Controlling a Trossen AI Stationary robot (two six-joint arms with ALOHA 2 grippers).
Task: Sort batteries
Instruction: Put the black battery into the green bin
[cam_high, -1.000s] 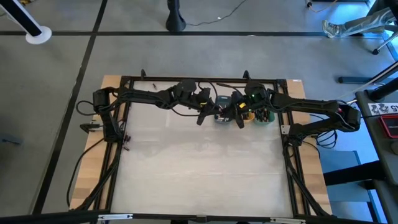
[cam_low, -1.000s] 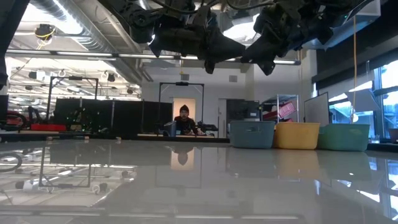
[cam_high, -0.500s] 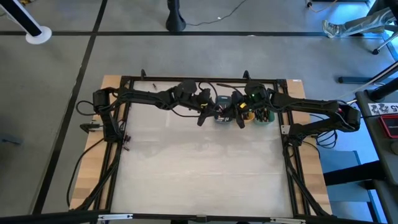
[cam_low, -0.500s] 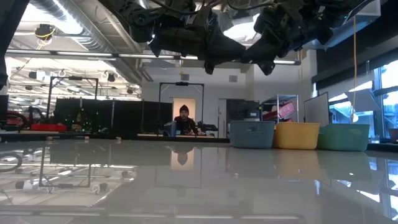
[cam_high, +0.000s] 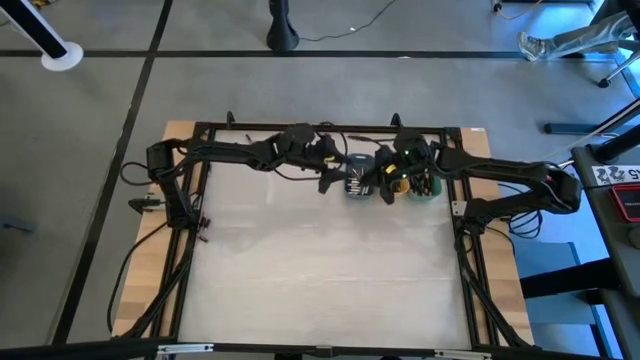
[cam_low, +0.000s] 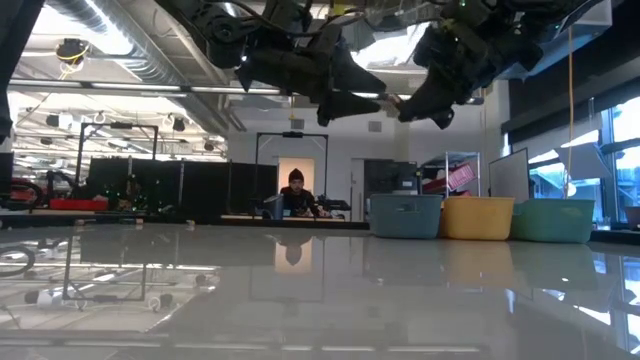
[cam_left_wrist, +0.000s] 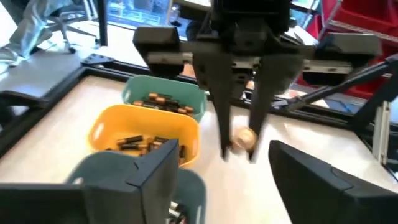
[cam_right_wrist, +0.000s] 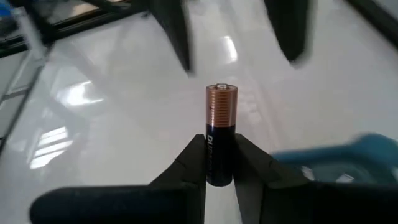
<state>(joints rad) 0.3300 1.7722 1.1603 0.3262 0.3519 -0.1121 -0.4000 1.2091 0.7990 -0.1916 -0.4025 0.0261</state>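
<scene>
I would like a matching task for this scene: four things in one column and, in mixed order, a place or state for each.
Things:
1. left gripper
2. right gripper
3. yellow tray
4. green tray

Places or states:
A. shut on a battery
B. middle of the three trays
C. open, empty
D. end of the row, next to the yellow tray

Pairs: 1-C, 2-A, 3-B, 4-D

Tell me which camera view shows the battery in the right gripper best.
The right wrist view: the battery stands upright, clamped between the right gripper fingers. The left wrist view shows only its end; high and low views don't resolve it.
</scene>
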